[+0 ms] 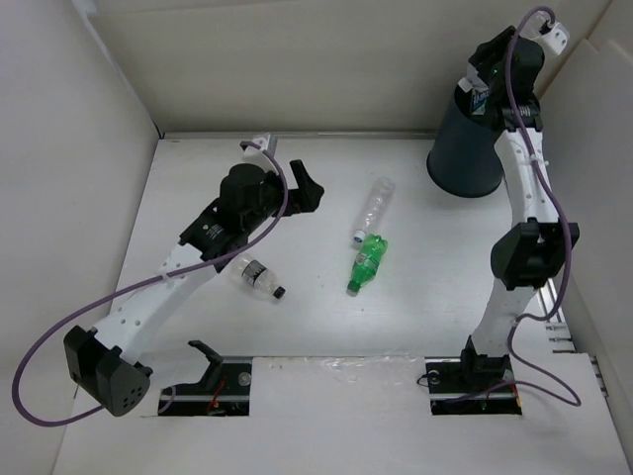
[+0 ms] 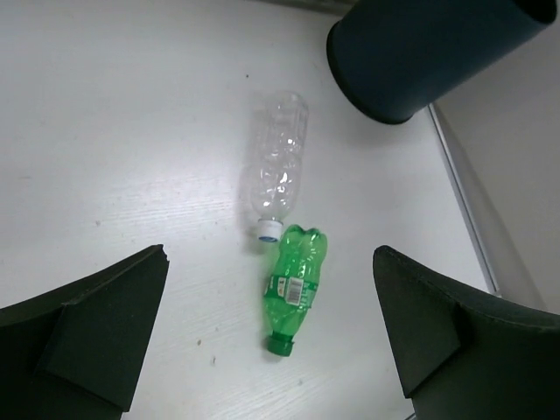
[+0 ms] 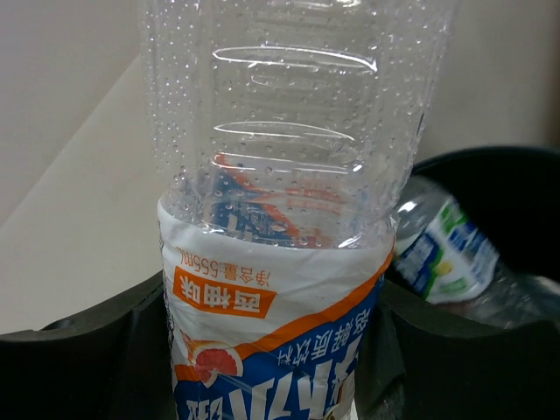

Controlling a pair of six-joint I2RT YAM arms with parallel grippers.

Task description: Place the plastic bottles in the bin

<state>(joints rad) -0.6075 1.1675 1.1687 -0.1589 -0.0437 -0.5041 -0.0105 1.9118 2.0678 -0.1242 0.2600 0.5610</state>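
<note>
My right gripper [image 1: 482, 97] is shut on a clear bottle [image 3: 289, 219] with a white, orange and blue label and holds it over the dark bin [image 1: 463, 148] at the back right. Another bottle [image 3: 442, 249] lies inside the bin [image 3: 516, 192]. My left gripper [image 1: 309, 190] is open and empty, above the table left of centre. In the left wrist view a clear bottle [image 2: 280, 162] with a white cap and a green bottle [image 2: 296, 284] lie ahead between my fingers [image 2: 87, 324]. They also show in the top view: clear [image 1: 373, 208], green [image 1: 368, 262]. A black-capped clear bottle [image 1: 257, 277] lies under my left arm.
White walls enclose the table on the left, back and right. The bin [image 2: 420, 52] stands near the right wall. A metal rail [image 1: 559, 327] runs along the right edge. Both arm bases sit at the near edge.
</note>
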